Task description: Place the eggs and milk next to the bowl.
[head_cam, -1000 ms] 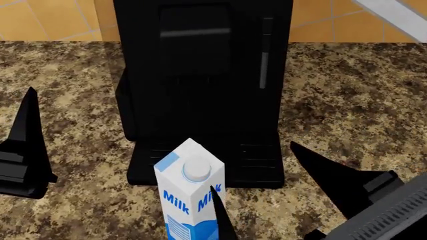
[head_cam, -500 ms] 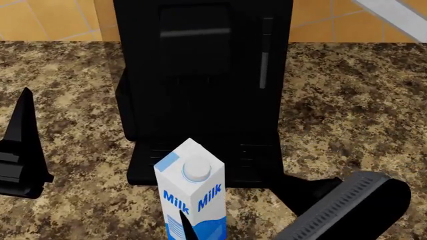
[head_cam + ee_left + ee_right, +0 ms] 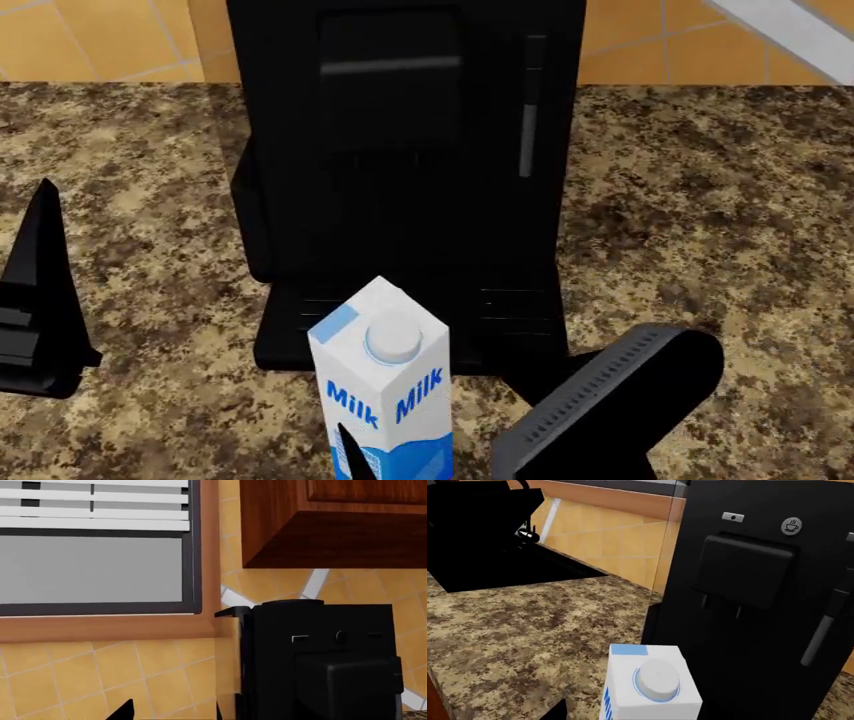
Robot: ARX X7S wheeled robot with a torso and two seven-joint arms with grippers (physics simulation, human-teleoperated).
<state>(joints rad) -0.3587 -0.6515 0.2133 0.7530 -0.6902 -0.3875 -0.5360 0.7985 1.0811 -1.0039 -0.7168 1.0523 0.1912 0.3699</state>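
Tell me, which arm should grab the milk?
Probably the right. Its claw sits at the milk carton in the head view, while the left claw hangs off to the side, over bare counter.

This is a home kitchen (simulated): a black coffee machine (image 3: 404, 170) stands on a speckled granite surface (image 3: 694, 210) against a yellow tiled wall (image 3: 100, 675). Beside the machine is a wood-framed window (image 3: 100, 555); above it hangs a dark wooden cabinet (image 3: 333, 525).
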